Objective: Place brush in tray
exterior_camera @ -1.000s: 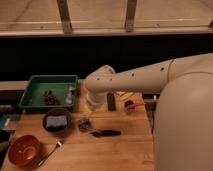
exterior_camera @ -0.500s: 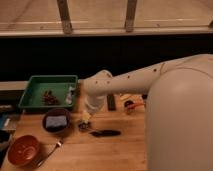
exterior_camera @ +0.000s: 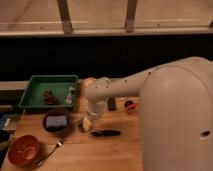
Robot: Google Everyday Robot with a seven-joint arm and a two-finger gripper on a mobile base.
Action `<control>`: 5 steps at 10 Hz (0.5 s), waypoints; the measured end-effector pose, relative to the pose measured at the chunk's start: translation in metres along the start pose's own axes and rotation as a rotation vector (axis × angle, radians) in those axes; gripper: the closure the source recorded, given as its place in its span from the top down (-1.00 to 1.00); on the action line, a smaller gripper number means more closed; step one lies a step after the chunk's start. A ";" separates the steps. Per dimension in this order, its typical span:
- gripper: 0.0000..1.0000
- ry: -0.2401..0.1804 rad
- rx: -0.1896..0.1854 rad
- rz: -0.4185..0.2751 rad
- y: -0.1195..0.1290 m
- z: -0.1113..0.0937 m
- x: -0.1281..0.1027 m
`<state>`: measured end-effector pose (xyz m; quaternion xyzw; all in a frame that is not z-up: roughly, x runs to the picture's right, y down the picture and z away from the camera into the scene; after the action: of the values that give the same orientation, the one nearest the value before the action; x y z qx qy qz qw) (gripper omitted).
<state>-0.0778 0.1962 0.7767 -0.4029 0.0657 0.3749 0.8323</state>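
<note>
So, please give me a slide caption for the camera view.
End effector hovers at one end of the brush on the table; green tray stands behind.

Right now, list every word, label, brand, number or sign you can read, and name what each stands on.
None can be read.
The tray, the brush, the dark bowl, the red-brown bowl and the white arm show no lettering.
The gripper hangs low over the table, right beside the brush.
</note>
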 end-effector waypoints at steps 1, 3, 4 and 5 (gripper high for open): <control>0.06 0.005 -0.011 0.002 0.003 0.003 0.001; 0.06 0.019 -0.027 0.006 0.016 0.012 0.003; 0.06 0.023 -0.029 0.012 0.023 0.019 0.002; 0.06 0.024 -0.028 0.016 0.025 0.022 0.000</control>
<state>-0.0992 0.2216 0.7762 -0.4186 0.0736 0.3774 0.8227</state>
